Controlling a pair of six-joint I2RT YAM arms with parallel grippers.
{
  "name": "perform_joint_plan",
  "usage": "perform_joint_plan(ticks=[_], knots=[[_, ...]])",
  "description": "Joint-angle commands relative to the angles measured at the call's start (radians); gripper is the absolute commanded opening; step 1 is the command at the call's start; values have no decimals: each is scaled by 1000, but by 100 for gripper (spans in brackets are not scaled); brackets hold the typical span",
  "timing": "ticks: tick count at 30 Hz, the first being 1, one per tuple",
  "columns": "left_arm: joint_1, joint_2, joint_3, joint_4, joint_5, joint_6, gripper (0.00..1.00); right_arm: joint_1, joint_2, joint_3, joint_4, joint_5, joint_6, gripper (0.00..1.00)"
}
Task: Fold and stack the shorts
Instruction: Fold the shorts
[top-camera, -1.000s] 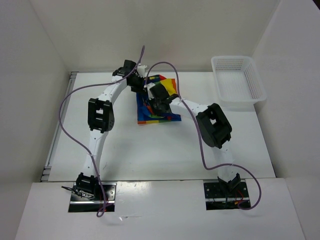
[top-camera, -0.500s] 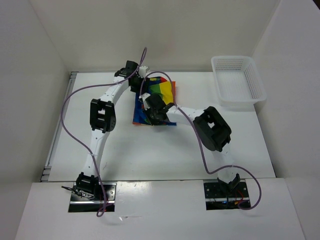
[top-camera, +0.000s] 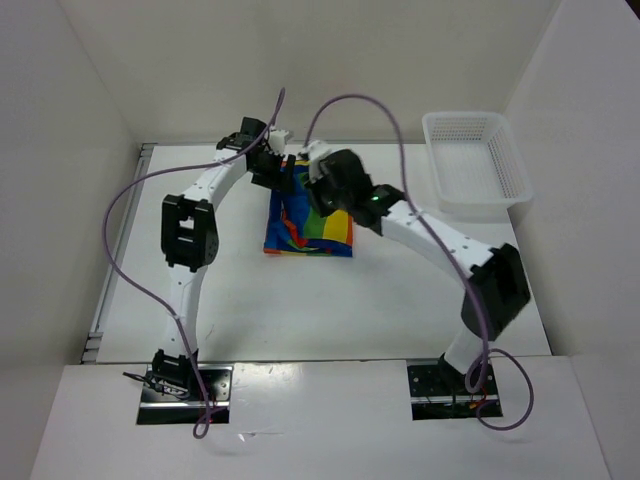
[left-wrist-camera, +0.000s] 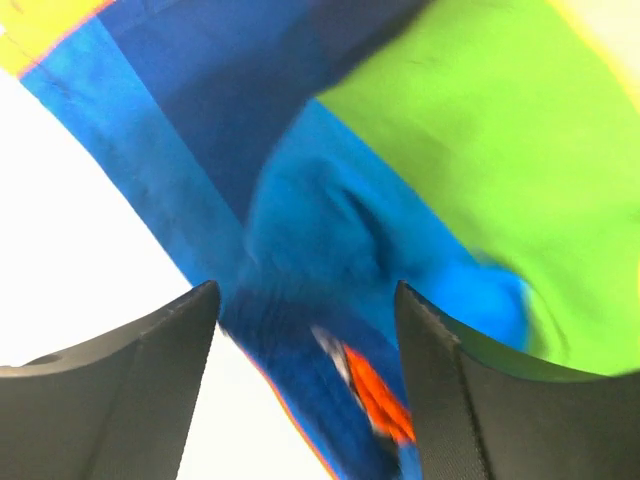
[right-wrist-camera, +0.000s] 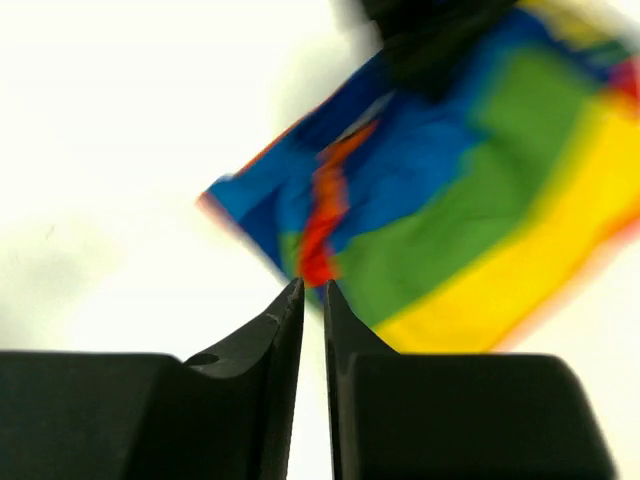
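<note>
The rainbow-striped shorts (top-camera: 308, 228) lie folded in a small rectangle on the white table, at the back middle. My left gripper (top-camera: 276, 172) is low at the shorts' far left corner. In the left wrist view the shorts (left-wrist-camera: 450, 150) fill most of the frame, and the left gripper (left-wrist-camera: 305, 300) is open with blue and orange fabric lying between its fingers. My right gripper (top-camera: 330, 190) hangs above the shorts' far right part. In the right wrist view it (right-wrist-camera: 312, 287) is shut and empty, with the shorts (right-wrist-camera: 450, 230) well below it.
A white mesh basket (top-camera: 441, 172) stands at the back right of the table. White walls close in the table at the back and on both sides. Purple cables loop above both arms.
My right gripper has lifted off the shorts and its arm has swung out to the right. The shorts now lie flatter and squarer. My left gripper has stayed at the far left corner.
</note>
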Motion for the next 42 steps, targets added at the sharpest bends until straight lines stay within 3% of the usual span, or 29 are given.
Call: perform_joint_plan(ticks=[1, 4, 7, 10, 16, 21, 28, 30, 32, 36, 42], knots=[[1, -212, -134, 31, 25, 4, 79, -132, -125, -85, -19, 24, 45, 19], [1, -324, -252, 62, 12, 4, 84, -218, -134, -187, -40, 7, 106, 20], [-11, -429, -421, 102, -19, 4, 89, -241, -125, -276, -27, -100, 149, 29], [-21, -450, -512, 114, -37, 4, 90, -252, -96, -334, 39, -159, 189, 37], [-44, -429, -660, 165, -36, 4, 90, -285, -9, -344, 104, -196, 238, 43], [-53, -398, -684, 203, -25, 4, 89, -296, 34, -347, 136, -205, 258, 46], [-53, -355, -684, 203, -7, 4, 73, -296, 77, -388, 179, -254, 296, 49], [-53, -355, -684, 203, 36, 4, 73, -296, 77, -399, 179, -245, 296, 49], [-53, -387, -671, 177, 76, 4, 83, -296, 77, -399, 179, -245, 296, 49], [1, -420, -596, 78, 209, 4, 87, -296, 68, -408, 179, -245, 306, 49], [12, -406, -587, 68, 219, 4, 89, -296, 59, -417, 179, -245, 296, 49]])
